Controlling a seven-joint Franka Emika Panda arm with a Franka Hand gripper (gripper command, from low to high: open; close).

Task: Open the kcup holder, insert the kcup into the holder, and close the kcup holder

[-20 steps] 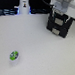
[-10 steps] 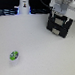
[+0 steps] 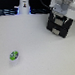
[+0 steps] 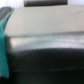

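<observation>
The kcup holder (image 3: 60,24) is a black boxy unit at the exterior view's upper right on the white table. My white gripper (image 3: 61,9) hangs just above its top, its fingers hidden among the blur, so I cannot tell whether it is open or shut. The kcup (image 3: 13,56), a small white pod with a green-and-blue lid, lies alone on the table at the exterior view's lower left, far from the gripper. The wrist view is blurred and shows a close pale and dark surface (image 4: 45,50), likely the holder's top.
A tall white bottle-like post (image 3: 23,4) stands at the back toward the exterior view's left. A dark band (image 3: 7,13) runs along the table's back edge. A teal strip (image 4: 3,45) shows at one side of the wrist view.
The gripper has shifted slightly above the holder; the kcup and holder have not moved.
</observation>
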